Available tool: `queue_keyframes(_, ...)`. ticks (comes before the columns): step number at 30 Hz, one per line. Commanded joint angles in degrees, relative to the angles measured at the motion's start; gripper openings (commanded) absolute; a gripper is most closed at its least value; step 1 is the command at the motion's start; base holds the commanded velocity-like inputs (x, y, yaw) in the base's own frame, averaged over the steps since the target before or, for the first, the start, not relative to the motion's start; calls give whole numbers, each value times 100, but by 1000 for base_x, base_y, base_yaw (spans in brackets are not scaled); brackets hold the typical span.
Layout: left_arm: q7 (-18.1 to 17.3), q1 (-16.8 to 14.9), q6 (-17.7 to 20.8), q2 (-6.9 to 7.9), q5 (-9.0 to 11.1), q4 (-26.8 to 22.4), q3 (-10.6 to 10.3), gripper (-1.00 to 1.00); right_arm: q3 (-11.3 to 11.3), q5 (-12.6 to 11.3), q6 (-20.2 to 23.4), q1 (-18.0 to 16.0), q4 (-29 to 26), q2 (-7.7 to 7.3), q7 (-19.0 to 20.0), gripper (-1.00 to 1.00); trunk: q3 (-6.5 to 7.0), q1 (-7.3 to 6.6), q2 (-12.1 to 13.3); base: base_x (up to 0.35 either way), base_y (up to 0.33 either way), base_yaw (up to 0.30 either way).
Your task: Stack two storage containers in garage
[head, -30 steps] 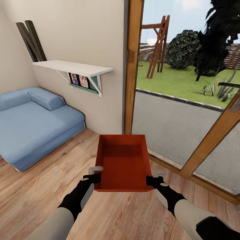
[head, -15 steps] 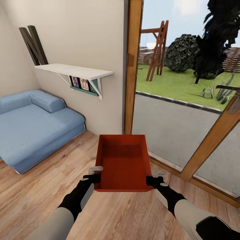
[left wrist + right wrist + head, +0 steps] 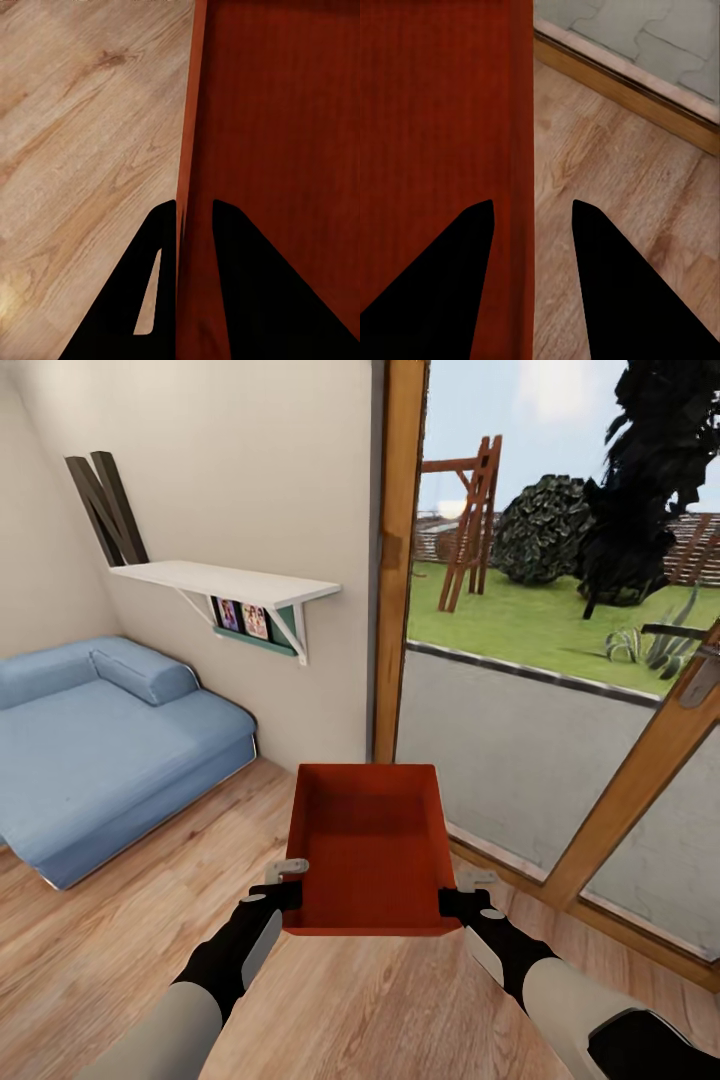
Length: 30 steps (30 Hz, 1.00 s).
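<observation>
One red-orange storage container hangs level in front of me above the living room's light wood plank floor, open side up and empty. My left gripper is shut on its left wall, one finger inside and one outside, as the left wrist view shows on the gripper and the container. My right gripper grips the right wall in the same way, with its fingers either side of the container wall. The garage is out of view.
A blue sofa stands at the left against the wall, under a white shelf. Straight ahead and to the right are wood-framed glass doors with a garden behind them. Their bottom rail runs close beside the container.
The whole picture has shifted slightly, so the camera has moved. The container and both grippers hold the same place in the view.
</observation>
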Motion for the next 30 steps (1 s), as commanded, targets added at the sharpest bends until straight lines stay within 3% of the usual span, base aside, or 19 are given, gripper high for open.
queue_keyframes(1,89,-6,12,11,-85,-27,206,-100,-2,-137,-18,-4,6,-3,53,-100,-2,4,-12,0,0,0)
queue_keyframes(30,89,-6,12,11,-85,-27,206,-100,-2,-137,-18,-4,6,-4,53,-100,257,4,-12,0,0,0)
